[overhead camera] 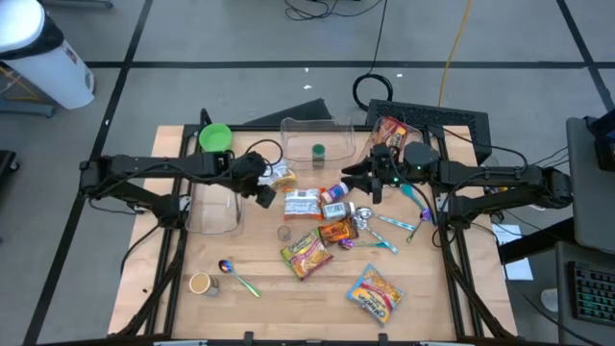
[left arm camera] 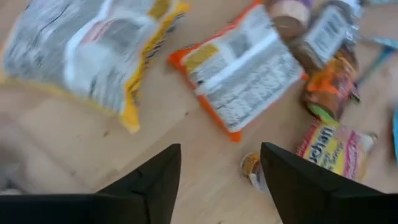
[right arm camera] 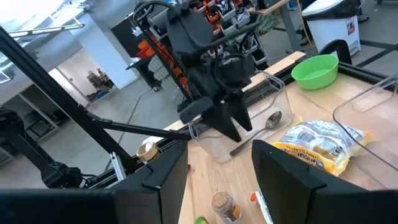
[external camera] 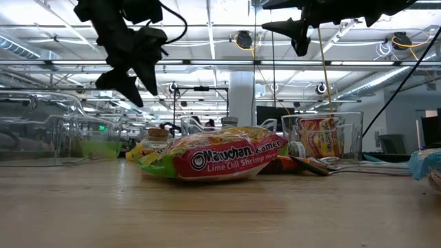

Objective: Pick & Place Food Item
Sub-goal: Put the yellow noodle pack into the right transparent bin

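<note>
My left gripper (overhead camera: 261, 192) (left arm camera: 221, 177) hangs open above the table, its fingers slanting down, with nothing between them. Just beyond it lie a yellow-edged food packet (left arm camera: 87, 50) (overhead camera: 280, 176) and an orange-edged white packet (left arm camera: 242, 68) (overhead camera: 301, 202), both flat on the wood. A small jar (left arm camera: 252, 168) stands close below the fingertips. My right gripper (overhead camera: 365, 183) (right arm camera: 221, 174) is held level and open above the pile of food at the table's middle, holding nothing. A ramen packet (overhead camera: 306, 252) (external camera: 213, 157) lies nearer the front edge.
A clear tub (overhead camera: 216, 211) stands left of my left gripper, and another (overhead camera: 317, 139) at the back. A green bowl (overhead camera: 214, 136) sits at the far left. Spoons (overhead camera: 235, 274), a cup (overhead camera: 200, 283) and another packet (overhead camera: 375, 293) lie toward the front.
</note>
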`<action>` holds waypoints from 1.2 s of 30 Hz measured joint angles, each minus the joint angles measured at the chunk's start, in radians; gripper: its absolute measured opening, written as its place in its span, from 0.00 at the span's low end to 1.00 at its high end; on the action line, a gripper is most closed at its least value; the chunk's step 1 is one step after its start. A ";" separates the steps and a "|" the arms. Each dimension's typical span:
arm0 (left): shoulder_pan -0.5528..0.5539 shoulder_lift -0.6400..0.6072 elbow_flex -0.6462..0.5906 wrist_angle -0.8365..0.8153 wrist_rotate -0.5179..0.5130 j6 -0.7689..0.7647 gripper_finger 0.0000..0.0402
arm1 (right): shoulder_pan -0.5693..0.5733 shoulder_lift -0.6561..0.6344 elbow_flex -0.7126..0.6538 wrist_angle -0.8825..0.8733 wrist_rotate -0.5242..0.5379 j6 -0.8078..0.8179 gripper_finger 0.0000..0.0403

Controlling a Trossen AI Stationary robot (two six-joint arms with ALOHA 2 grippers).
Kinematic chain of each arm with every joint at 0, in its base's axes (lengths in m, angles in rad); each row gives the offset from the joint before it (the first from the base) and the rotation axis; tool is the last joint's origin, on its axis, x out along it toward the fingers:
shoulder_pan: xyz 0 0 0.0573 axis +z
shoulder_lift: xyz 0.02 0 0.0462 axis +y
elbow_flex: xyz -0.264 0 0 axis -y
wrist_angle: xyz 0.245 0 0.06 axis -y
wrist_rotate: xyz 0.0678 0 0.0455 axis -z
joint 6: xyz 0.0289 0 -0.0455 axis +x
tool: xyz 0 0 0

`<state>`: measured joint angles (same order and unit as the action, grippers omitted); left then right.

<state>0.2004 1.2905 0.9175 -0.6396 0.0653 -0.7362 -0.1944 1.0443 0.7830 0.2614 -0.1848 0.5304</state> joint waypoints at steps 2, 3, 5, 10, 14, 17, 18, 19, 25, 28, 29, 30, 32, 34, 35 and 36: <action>-0.011 0.000 0.000 0.022 0.006 0.067 0.58 | 0.000 0.000 0.000 0.000 0.000 -0.005 0.42; -0.017 0.000 0.000 0.031 0.004 0.099 0.58 | 0.000 0.000 0.000 0.000 0.000 -0.013 0.42; -0.030 0.000 0.000 0.039 -0.014 0.149 0.57 | 0.000 0.006 0.001 0.003 0.000 -0.019 0.42; -0.046 0.011 0.001 0.040 -0.111 0.210 0.53 | 0.000 0.024 0.001 0.004 0.000 -0.019 0.42; -0.043 0.039 0.002 0.029 -0.147 0.240 0.51 | 0.000 0.044 0.001 0.003 0.000 -0.001 0.42; -0.036 0.076 0.001 0.005 -0.152 0.256 0.49 | 0.000 0.057 0.001 0.018 0.000 0.007 0.42; -0.034 0.090 0.001 0.006 -0.144 0.256 0.49 | 0.000 0.061 0.001 0.021 0.000 0.007 0.42; -0.030 0.105 0.002 0.004 -0.137 0.256 0.49 | 0.000 0.064 0.001 0.022 0.000 0.007 0.42; -0.009 0.197 0.002 -0.032 -0.108 0.249 0.49 | 0.000 0.069 0.001 0.027 0.000 0.008 0.42; 0.001 0.227 0.002 -0.033 -0.110 0.240 0.48 | 0.000 0.069 0.001 0.026 0.000 0.008 0.42; 0.004 0.235 0.003 -0.031 -0.111 0.240 0.48 | 0.000 0.069 0.001 0.027 0.000 0.008 0.42; 0.007 0.241 0.006 -0.033 -0.116 0.238 0.47 | 0.000 0.069 0.001 0.027 0.000 0.008 0.42; 0.015 0.246 0.011 -0.039 -0.119 0.241 0.47 | 0.000 0.069 0.001 0.026 0.005 0.008 0.42; 0.023 0.244 0.019 -0.044 -0.132 0.245 0.46 | -0.001 0.069 0.001 0.027 0.006 0.008 0.42; 0.026 0.243 0.024 -0.047 -0.143 0.245 0.46 | 0.000 0.069 0.001 0.026 0.006 0.007 0.42; 0.031 0.242 0.031 -0.064 -0.151 0.246 0.45 | 0.000 0.070 0.001 0.026 0.007 0.006 0.42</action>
<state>0.2314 1.5323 0.9489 -0.7035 -0.0862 -0.4903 -0.1947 1.1141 0.7841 0.2874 -0.1780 0.5369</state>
